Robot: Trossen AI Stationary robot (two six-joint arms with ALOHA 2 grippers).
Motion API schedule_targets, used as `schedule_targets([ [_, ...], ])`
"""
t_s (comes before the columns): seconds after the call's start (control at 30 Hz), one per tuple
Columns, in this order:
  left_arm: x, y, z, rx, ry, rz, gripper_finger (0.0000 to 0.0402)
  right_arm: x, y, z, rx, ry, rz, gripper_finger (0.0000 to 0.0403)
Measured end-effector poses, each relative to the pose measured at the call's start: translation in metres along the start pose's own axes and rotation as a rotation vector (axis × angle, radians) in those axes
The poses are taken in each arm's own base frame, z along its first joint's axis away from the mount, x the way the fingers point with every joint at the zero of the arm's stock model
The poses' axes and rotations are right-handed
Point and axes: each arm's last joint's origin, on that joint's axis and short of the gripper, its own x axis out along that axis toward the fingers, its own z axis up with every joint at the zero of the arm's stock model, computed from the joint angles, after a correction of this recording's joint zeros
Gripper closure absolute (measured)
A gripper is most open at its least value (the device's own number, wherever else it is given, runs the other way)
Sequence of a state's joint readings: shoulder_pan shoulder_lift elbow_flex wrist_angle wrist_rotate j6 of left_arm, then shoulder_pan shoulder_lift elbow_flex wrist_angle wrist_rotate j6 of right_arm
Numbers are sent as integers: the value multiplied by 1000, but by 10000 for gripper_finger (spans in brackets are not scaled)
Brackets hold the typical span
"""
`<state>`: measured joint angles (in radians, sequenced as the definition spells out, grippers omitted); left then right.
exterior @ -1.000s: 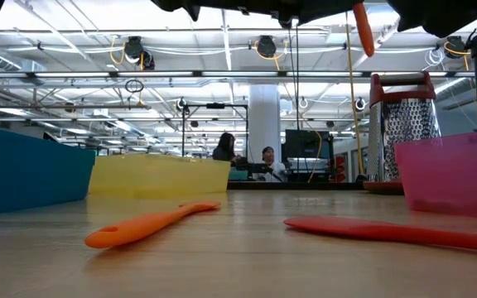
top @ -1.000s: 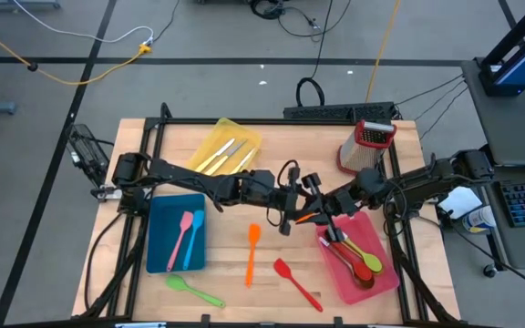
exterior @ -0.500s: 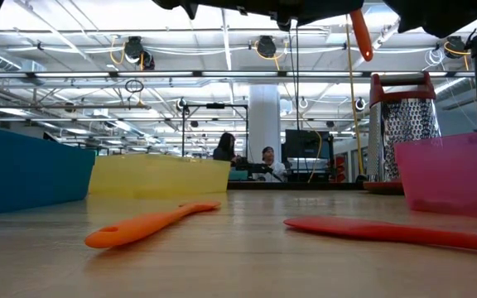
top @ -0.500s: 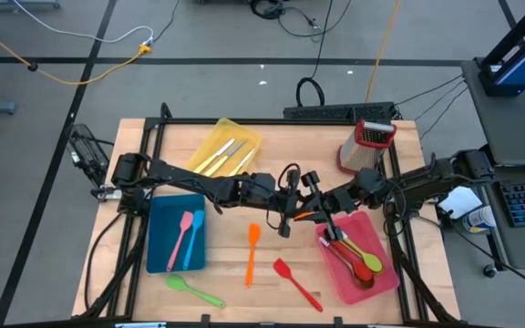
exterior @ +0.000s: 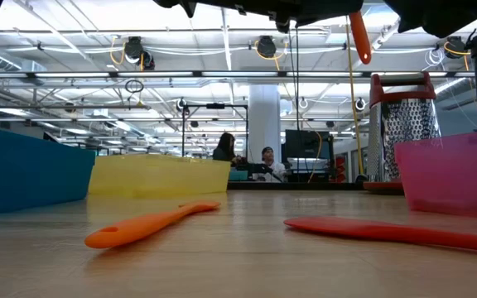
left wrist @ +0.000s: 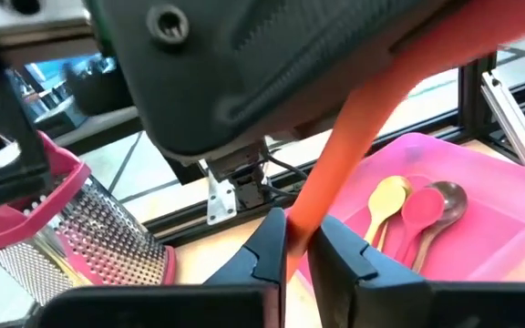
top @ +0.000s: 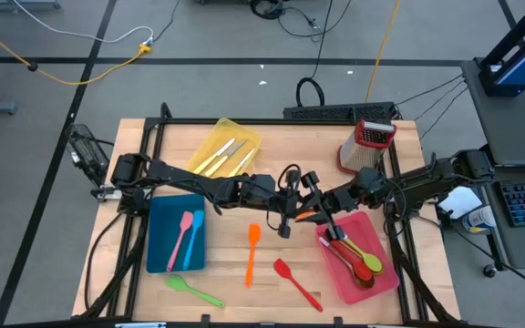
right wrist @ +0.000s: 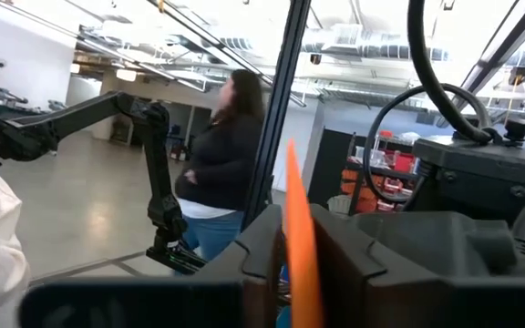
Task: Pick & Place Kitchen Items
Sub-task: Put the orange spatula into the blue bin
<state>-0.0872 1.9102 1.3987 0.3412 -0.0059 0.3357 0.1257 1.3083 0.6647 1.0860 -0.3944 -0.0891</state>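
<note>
We are holding an orange utensil (top: 306,216) in the air over the middle of the counter (top: 272,173), just left of the pink tray (top: 386,273). Its long axis is running roughly left to right in the high view, and in the low view its orange end (exterior: 359,37) is hanging downward, slightly tilted.

Both arms are reaching inward and meeting there. Our left hand (left wrist: 299,246) is closing its fingers (left wrist: 267,251) around the lower part of the handle. Our right hand (right wrist: 301,264) is flanking the same handle with its fingers (right wrist: 258,251) close beside it; we cannot tell whether they are still pressing.

Compared with a second ago, the left hand has closed onto the handle, while the arms and the utensil have barely shifted. A second orange utensil (top: 252,253), a red one (top: 296,283) and a green one (top: 192,290) are lying nearer on the counter.
</note>
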Motion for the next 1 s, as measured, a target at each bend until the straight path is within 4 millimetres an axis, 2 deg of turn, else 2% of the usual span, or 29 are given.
schedule_targets([
  [0.2, 0, 0, 0, -32, 6, 2, 371, -2, 1, 2, 1, -2, 1, 289],
  [0.33, 0, -3, -2, -41, 42, 30, 370, -11, 1, 7, -11, -10, -17, 261],
  [0.47, -4, -5, -2, -33, 109, 100, 380, -28, 2, 14, -29, -29, -38, 245],
  [0.6, -12, -7, 3, -52, 160, 119, 373, -50, 4, 14, -35, -14, -69, 235],
  [0.77, -28, -6, 12, -77, 242, 138, 368, -74, 12, 5, -30, 15, -125, 232],
  [1.0, -63, -9, 27, -178, 399, 151, 376, -94, 20, -13, -11, 75, -229, 232],
])
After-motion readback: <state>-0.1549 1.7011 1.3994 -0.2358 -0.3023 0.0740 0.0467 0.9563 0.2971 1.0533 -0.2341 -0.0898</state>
